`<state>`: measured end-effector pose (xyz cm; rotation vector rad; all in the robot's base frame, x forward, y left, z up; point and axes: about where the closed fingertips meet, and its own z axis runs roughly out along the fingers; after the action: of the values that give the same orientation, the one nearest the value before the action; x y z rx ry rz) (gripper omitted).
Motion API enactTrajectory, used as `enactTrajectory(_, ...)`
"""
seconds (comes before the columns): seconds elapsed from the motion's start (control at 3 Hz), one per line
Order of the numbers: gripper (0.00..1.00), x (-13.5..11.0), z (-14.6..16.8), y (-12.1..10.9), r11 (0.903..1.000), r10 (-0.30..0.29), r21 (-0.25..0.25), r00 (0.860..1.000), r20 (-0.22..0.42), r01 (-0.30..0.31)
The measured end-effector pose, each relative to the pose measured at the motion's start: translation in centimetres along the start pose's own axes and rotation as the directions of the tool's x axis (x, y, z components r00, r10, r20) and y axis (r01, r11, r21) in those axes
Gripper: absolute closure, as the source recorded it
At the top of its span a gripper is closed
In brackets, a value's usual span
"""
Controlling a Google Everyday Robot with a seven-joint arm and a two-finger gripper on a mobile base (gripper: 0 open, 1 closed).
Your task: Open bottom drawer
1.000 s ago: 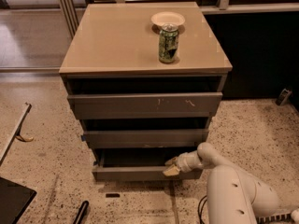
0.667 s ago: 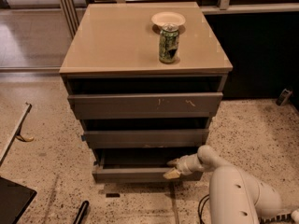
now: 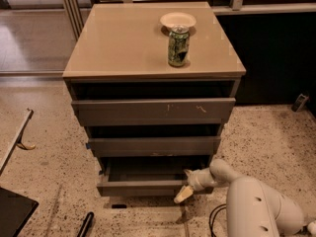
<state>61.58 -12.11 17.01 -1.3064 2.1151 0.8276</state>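
Observation:
The bottom drawer (image 3: 143, 187) is the lowest of three dark grey fronts on the cabinet. It stands pulled out a little, and its shallow grey tray interior shows behind the front. My gripper (image 3: 185, 185) is at the right part of that drawer's front edge, with one pale fingertip (image 3: 183, 194) hanging over the front face. My white arm (image 3: 256, 206) reaches in from the lower right.
The top drawer (image 3: 153, 111) with whitish scratches and the middle drawer (image 3: 153, 146) stand above. On the beige cabinet top (image 3: 118, 43) are a green can (image 3: 178, 45) and a white bowl (image 3: 177, 20). Speckled floor surrounds the cabinet; a dark object (image 3: 15, 214) lies at lower left.
The bottom drawer has come out a little further toward me, with my gripper moving along at its right front edge.

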Motion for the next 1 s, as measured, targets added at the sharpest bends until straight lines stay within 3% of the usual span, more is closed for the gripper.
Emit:
enactTrajectory(0.33,0.00,1.2,0.1,1.5,0.9998,0.006,-0.019,1.000,-0.018,-0.006)
enactTrajectory(0.67,0.19,0.9,-0.2,1.6,0.9998,0.006,-0.019,1.000,-0.018,-0.006)
enactTrajectory(1.0,0.42,2.4,-0.5,4.1,0.9982,-0.012,-0.060,0.999,-0.043,0.010)
